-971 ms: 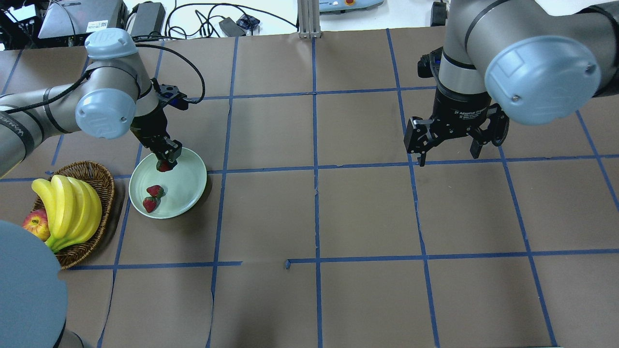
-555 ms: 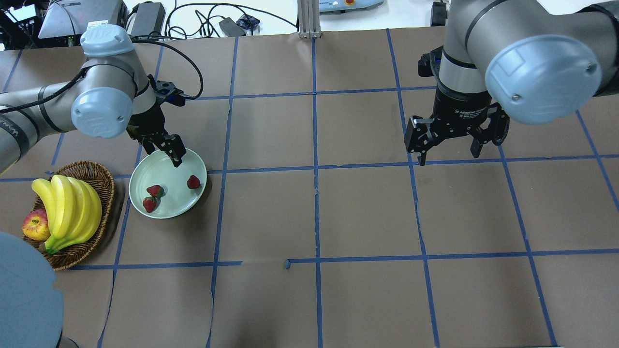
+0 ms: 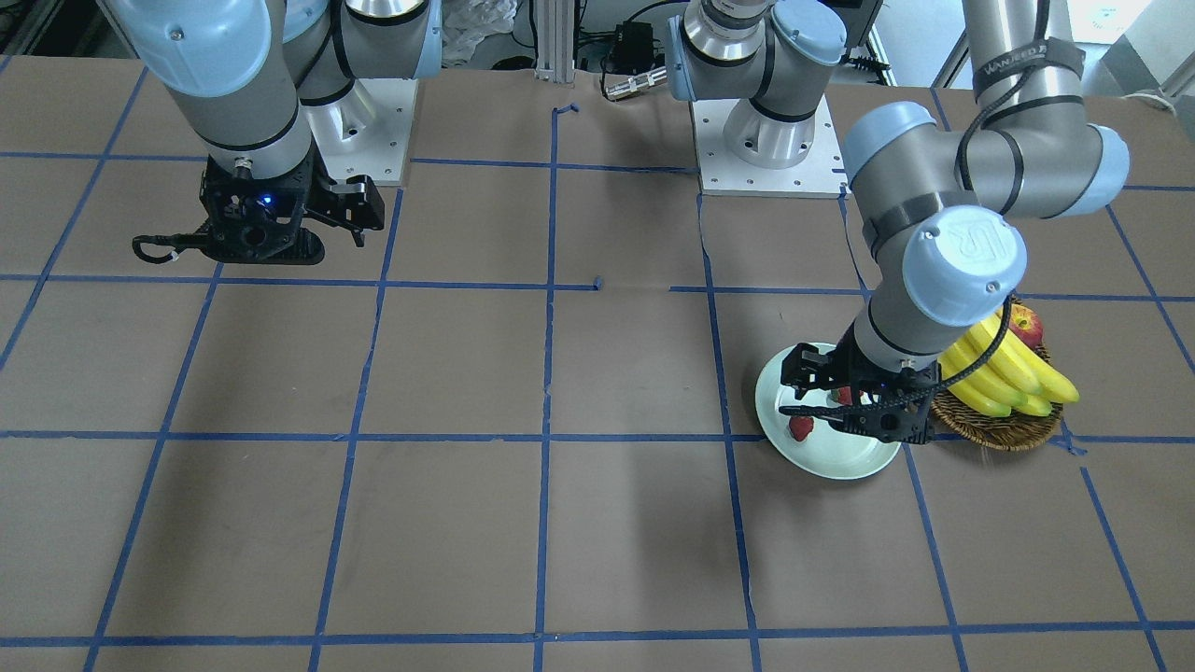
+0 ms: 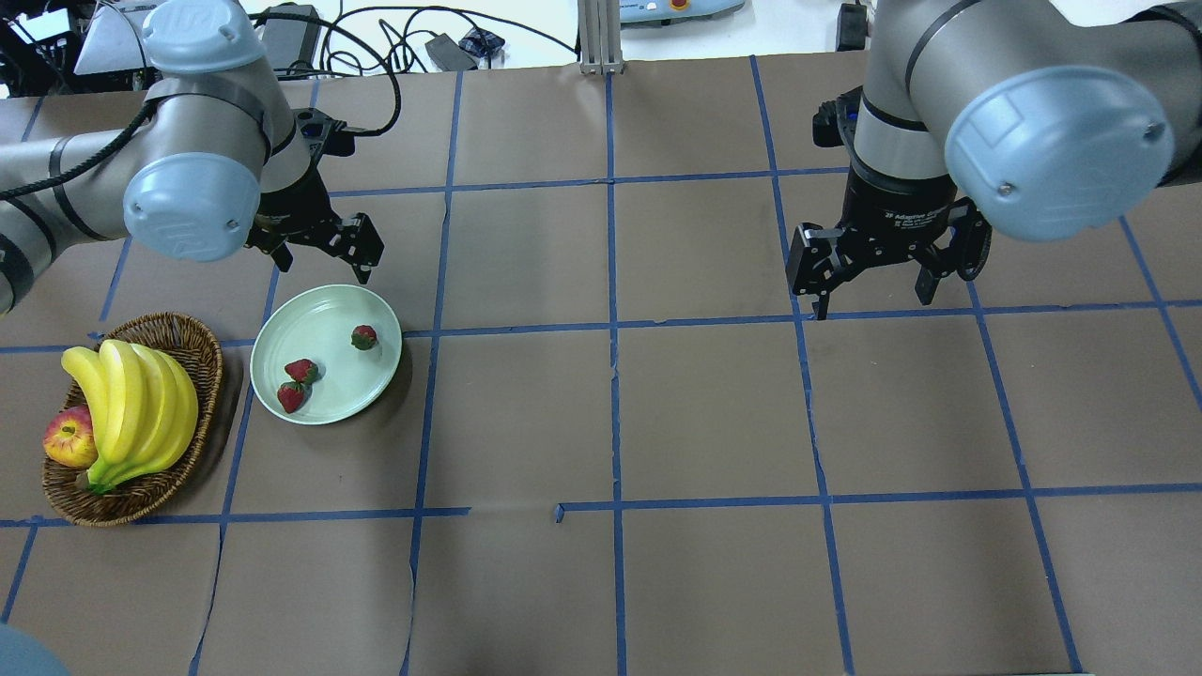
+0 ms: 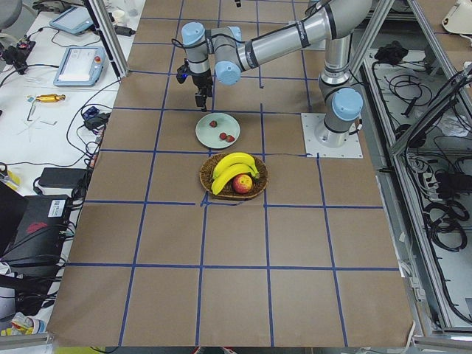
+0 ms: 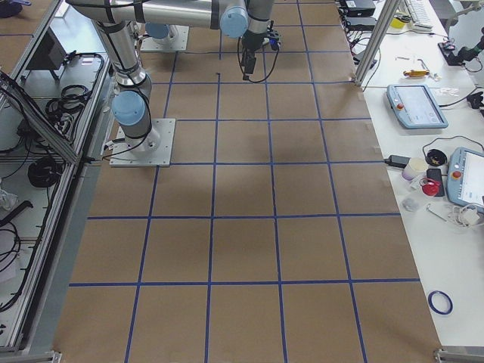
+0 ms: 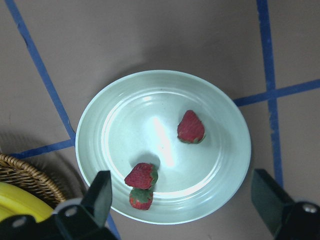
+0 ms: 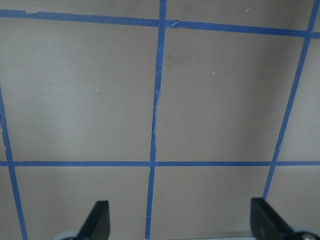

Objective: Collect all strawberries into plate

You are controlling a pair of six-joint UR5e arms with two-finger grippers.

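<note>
Your brown paper-covered table with its blue tape grid (image 4: 714, 413) carries the brown woven wicker basket (image 4: 205, 349) of yellow bananas (image 4: 131, 404) and a red-yellow apple (image 4: 68, 438), just beside the round pale mint-green plate (image 4: 319, 324). The left gripper (image 4: 315, 252) has changed. A second ago it was shut on a berry over the plate's far rim. Now it has lifted clear beyond that rim, with its jaws spread wide and nothing between them. The right gripper (image 4: 871, 305) hangs well apart from the plate, equally wide and empty. The released small red strawberry (image 4: 364, 336) now lies inside the plate on the side away from the basket. The other two strawberries (image 4: 300, 370) touch each other nearer the basket side. You have all three in the plate, so I judge the collecting done, with only the arm's retreat left. Mind what you cannot see. In the front-facing view the left gripper covers most of the plate and only one berry shows plainly. The right side view misses the plate altogether. In the wrist view the lower berry of the pair sits partly under its neighbour.
</note>
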